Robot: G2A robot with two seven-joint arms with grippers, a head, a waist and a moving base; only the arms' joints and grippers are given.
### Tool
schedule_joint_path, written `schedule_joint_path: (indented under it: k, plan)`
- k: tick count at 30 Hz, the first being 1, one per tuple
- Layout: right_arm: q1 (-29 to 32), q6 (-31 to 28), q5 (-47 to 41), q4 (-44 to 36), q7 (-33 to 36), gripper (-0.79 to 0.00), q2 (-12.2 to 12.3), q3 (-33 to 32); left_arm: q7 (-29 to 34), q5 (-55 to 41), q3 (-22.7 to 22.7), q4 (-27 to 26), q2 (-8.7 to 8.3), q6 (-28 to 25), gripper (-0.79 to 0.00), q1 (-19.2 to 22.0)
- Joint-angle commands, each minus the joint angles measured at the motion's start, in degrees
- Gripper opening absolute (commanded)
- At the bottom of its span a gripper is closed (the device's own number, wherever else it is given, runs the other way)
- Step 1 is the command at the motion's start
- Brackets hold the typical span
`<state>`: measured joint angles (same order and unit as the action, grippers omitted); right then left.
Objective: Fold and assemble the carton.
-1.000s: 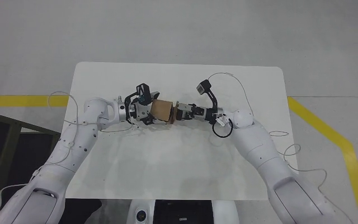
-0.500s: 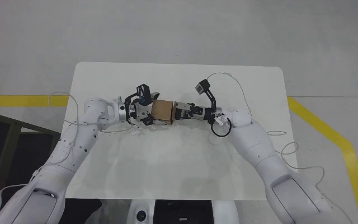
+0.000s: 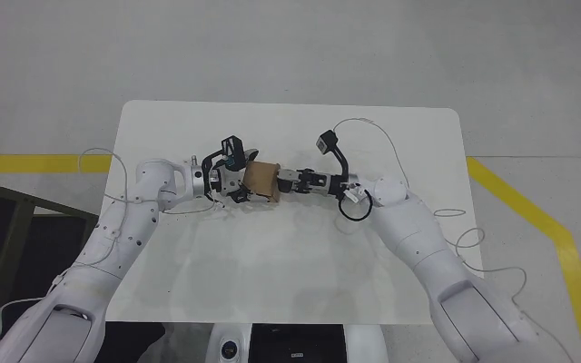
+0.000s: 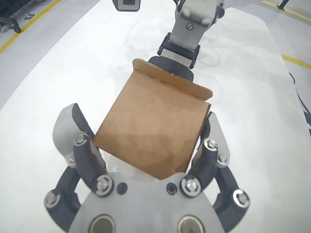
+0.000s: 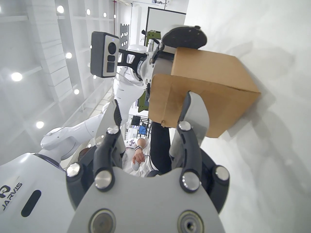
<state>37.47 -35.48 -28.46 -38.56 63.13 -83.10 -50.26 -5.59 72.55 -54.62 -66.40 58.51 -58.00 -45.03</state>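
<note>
The left gripper (image 3: 241, 178) is well above the white table (image 3: 163, 127). It holds the carton (image 3: 262, 179), with its fingers set wide around the box. In the left wrist view the brown carton sits between the two fingers (image 4: 73, 122). One side edge meets each pad, and the near corner reaches back almost to the palm. The carton lies turned at a slant to the fingers, so one corner points toward the palm. In the right wrist view, one dark pad of the left gripper lies flat on the carton's side.

The carton stands between the two grippers, touching both. Its lowest edge is well clear of the table surface. At the end away from the left palm a short flap with rounded corners sticks out past the box wall.

The right gripper (image 3: 283, 179) meets the carton from the opposite end, and its fingers are spread apart. One finger (image 5: 194, 112) lies against the carton's end face, just ahead of the right palm. The other finger stands off to the side in free air, clear of the cardboard. In the left wrist view a dark pad of the right gripper sits directly behind the flap, touching it.
</note>
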Motion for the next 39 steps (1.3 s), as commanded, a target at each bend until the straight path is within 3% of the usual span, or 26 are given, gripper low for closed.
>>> schedule_joint_path:
  k: [1,12,20,39]
  plan:
    - [0.0,0.6,0.6,0.0,-0.4,-0.379,-0.1,0.2,-0.1,0.0,0.0,0.0,-0.04,0.0,0.0,0.0]
    - [0.5,2.0,1.6,-0.1,-1.3,-0.434,-0.2,-0.1,-0.4,0.5,0.1,0.0,-0.19,0.0,0.0,0.0]
    - [0.8,2.6,1.9,0.2,-1.6,-0.579,-0.3,-0.4,-0.7,0.8,0.1,-0.1,-0.21,0.0,0.0,-0.1]
    - [0.2,7.7,8.9,-0.8,-2.7,-0.563,0.2,-0.2,-1.0,1.4,-0.1,-0.1,-0.18,0.0,0.0,-0.2]
